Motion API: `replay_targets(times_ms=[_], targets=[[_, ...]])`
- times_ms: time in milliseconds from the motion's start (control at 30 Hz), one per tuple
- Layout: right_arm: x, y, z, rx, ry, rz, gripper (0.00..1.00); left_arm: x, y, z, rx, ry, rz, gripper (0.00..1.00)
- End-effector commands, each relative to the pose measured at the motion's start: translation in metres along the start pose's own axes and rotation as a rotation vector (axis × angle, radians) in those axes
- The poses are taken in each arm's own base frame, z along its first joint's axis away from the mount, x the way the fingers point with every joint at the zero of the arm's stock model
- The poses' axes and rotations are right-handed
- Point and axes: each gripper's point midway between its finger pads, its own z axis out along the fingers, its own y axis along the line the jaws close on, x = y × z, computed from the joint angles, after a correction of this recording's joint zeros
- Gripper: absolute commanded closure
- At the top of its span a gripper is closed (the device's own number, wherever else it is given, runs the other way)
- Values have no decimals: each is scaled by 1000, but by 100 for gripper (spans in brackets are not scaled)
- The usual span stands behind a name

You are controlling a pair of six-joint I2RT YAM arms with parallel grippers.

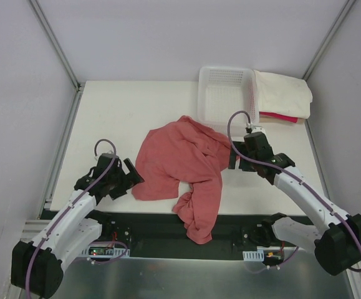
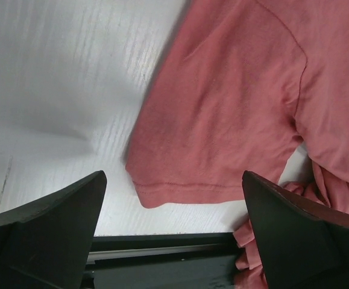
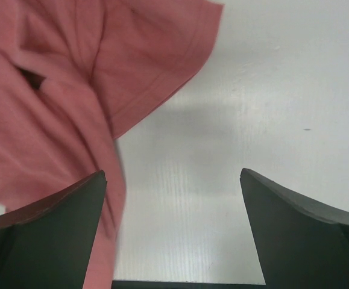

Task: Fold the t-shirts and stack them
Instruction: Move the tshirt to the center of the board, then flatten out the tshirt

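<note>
1. Dusty salmon-red t-shirt (image 1: 183,168) lies unfolded and rumpled across the middle of the white table (image 1: 118,118). One twisted end spills over the near edge onto the dark strip between the arm bases.
2. Its far edge comes right up by the near-left corner of the white lattice basket (image 1: 225,93); I cannot tell whether cloth and plastic actually touch.
3. Left gripper (image 1: 130,174) sits low at the shirt's left side, jaws wide apart, nothing between them.
4. From the left wrist, a hemmed sleeve of the salmon-red t-shirt (image 2: 234,102) lies flat on the table just ahead of the left gripper (image 2: 173,177), with bunched folds off to the right.
5. Right gripper (image 1: 237,156) is at the shirt's right edge, near the basket, jaws spread too and gripping nothing.
6. From the right wrist, the salmon-red t-shirt (image 3: 72,90) fills the left side, its hem running diagonally, and bare table lies ahead of the right gripper (image 3: 173,174).
7. Over at the far right, just beside the basket, a cream-white t-shirt (image 1: 283,93) sits folded on top of a bright pink-red t-shirt (image 1: 280,117), with only a strip of the red showing along the near side.
</note>
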Motion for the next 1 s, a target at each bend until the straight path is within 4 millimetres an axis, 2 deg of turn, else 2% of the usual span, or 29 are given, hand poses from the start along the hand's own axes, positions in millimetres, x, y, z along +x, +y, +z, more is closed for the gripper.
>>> replay_targets(times_ms=[0, 100, 200, 233, 333, 367, 400, 433, 533, 700, 733, 800, 833, 967], targets=[[19, 36, -5, -232, 32, 45, 3, 22, 0, 10, 11, 101, -41, 7], [31, 36, -2, -234, 62, 37, 3, 36, 5, 15, -34, 145, -19, 12], [34, 21, 4, -144, 71, 43, 3, 46, 13, 21, -100, 158, 9, 21], [32, 17, 6, -118, 63, 53, 3, 47, 17, 24, -131, 164, 13, 26], [19, 6, 12, -27, 27, 79, 3, 44, 21, 29, -189, 155, 31, 57], [16, -1, 17, 22, 28, 77, 3, 37, 19, 31, -196, 130, 46, 84], [13, -3, 19, 44, 28, 81, 3, 33, 20, 32, -207, 116, 65, 100], [0, -3, 19, 59, 2, 89, 3, 28, 22, 33, -228, 96, 82, 100], [-6, -15, 42, 150, 38, 92, 3, 5, 20, 31, -250, -4, 108, 100], [-34, -2, 75, 84, 64, 125, 3, -18, 14, 21, -236, -125, 106, 100], [-34, -2, 88, 84, 81, 118, 2, -23, 11, 18, -221, -149, 102, 100], [-42, 7, 97, 47, 93, 122, 1, -27, 9, 15, -208, -173, 99, 100], [-38, 9, 108, 45, 119, 117, 1, -31, 6, 12, -195, -197, 97, 100], [-36, 23, 126, -16, 165, 86, 10, -41, 3, 5, -185, -244, 101, 100]])
